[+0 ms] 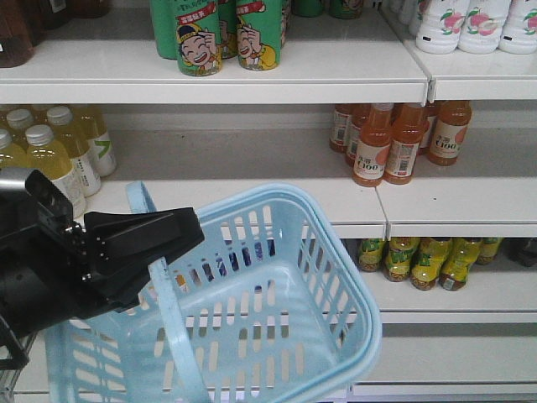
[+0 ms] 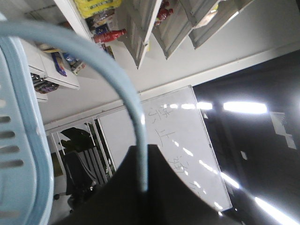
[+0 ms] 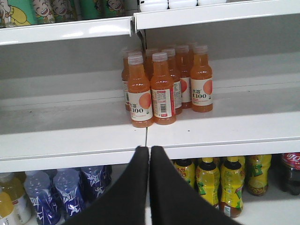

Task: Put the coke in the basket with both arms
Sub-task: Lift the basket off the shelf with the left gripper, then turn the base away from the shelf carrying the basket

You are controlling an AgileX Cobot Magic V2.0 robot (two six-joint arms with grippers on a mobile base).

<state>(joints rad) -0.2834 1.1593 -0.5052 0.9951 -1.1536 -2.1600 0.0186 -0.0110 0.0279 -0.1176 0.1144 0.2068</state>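
The pale blue basket (image 1: 336, 252) hangs tilted in front of the shelves, and I see nothing inside it. My left gripper (image 1: 180, 239) is shut on its flat swing handle (image 1: 172, 327). In the left wrist view the jaws (image 2: 144, 150) pinch the handle (image 2: 93, 56), with the basket wall (image 2: 18, 140) at the left. A small all-red bottle (image 2: 110, 35) stands on a far shelf. My right gripper (image 3: 149, 149) is shut and empty, facing the shelf edge below the orange drinks. It does not show in the front view.
Orange C100 bottles (image 3: 161, 89) stand on the middle shelf (image 3: 225, 126). Yellow tea bottles (image 3: 232, 180) and blue bottles (image 3: 61, 192) sit below. A dark bottle with a red white-script label (image 3: 291, 171) shows at the lower right edge. Yellow pear drinks (image 1: 59, 155) and green cans (image 1: 197, 38) are at the left.
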